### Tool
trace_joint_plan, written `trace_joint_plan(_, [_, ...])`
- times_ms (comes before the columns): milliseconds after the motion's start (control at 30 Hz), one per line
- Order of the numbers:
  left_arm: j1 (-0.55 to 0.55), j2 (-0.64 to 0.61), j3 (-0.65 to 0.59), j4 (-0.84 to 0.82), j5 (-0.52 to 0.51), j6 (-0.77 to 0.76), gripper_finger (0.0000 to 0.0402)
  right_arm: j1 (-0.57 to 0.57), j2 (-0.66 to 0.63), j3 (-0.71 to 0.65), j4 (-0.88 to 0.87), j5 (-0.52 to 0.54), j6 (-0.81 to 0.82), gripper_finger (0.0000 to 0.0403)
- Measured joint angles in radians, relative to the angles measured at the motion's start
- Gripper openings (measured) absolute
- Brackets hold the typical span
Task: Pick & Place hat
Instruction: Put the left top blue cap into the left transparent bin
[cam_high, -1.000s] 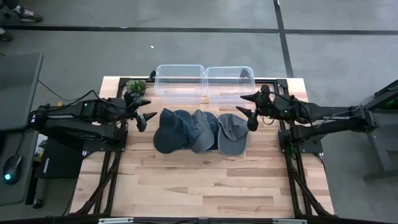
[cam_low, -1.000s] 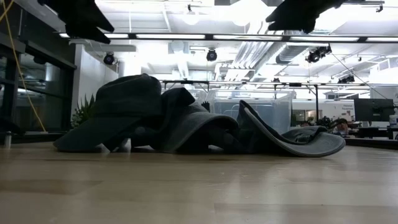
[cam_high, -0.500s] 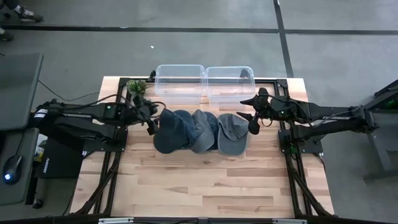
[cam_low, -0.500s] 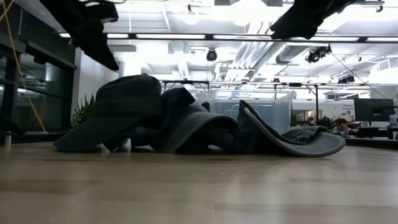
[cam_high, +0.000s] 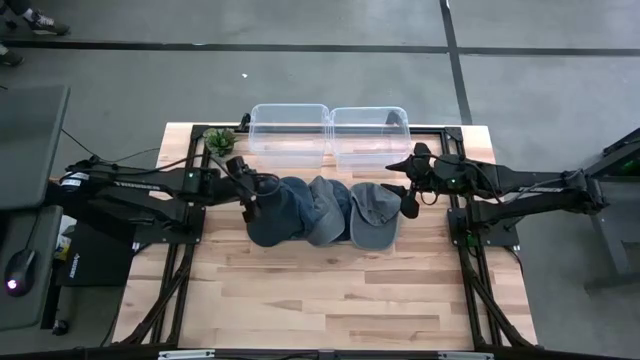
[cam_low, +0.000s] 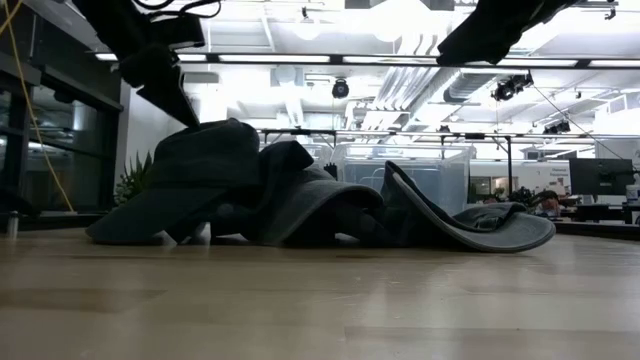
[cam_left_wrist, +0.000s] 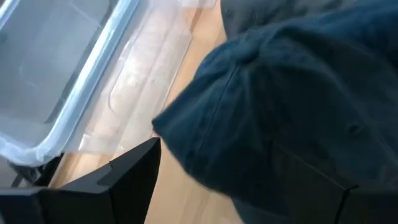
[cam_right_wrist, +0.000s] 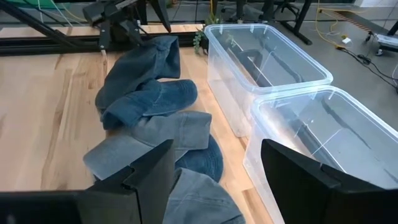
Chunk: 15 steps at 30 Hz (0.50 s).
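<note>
The left gripper (cam_high: 250, 190) sits at the left end of the hat row, its two dark fingers (cam_left_wrist: 134, 171) spread apart and empty. The fingers straddle the left edge of the dark blue denim cap (cam_high: 272, 208), which lies directly in front of the gripper and fills most of the left wrist view (cam_left_wrist: 292, 106); whether a finger touches the fabric cannot be told. Behind and to one side of this gripper stands a small green potted plant (cam_high: 219, 139), at the back left corner of the light wooden table (cam_high: 320, 290).

Beyond the gripper's tips, toward the back edge of the table, stand two clear rectangular plastic bins side by side, touching: the left bin (cam_high: 290, 133) and the right bin (cam_high: 369, 132).

To the right of the dark blue cap lies a mid-blue denim cap (cam_high: 325, 210), overlapping it, and then a grey-blue denim cap (cam_high: 374, 214), overlapping in turn. These and at least one other cap rest on the table, outside the bins.

The right gripper (cam_high: 410, 185) hovers just beside the right edge of the grey-blue cap, raised above the table, its fingers (cam_right_wrist: 146, 174) apart and holding nothing. The caps lie ahead of it, the bins to its side.
</note>
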Motion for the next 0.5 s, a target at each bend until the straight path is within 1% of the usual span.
trace_joint_plan(233, [0.0, 0.0, 0.0, 0.011, 0.035, 0.002, 0.0295, 0.0, 0.0, 0.0, 0.0, -0.011, -0.019, 0.0234])
trace_joint_plan(500, [0.0, 0.0, 0.0, 0.018, 0.036, -0.01, 0.0295, 0.0, 0.0, 0.0, 0.0, -0.02, -0.019, 0.0234])
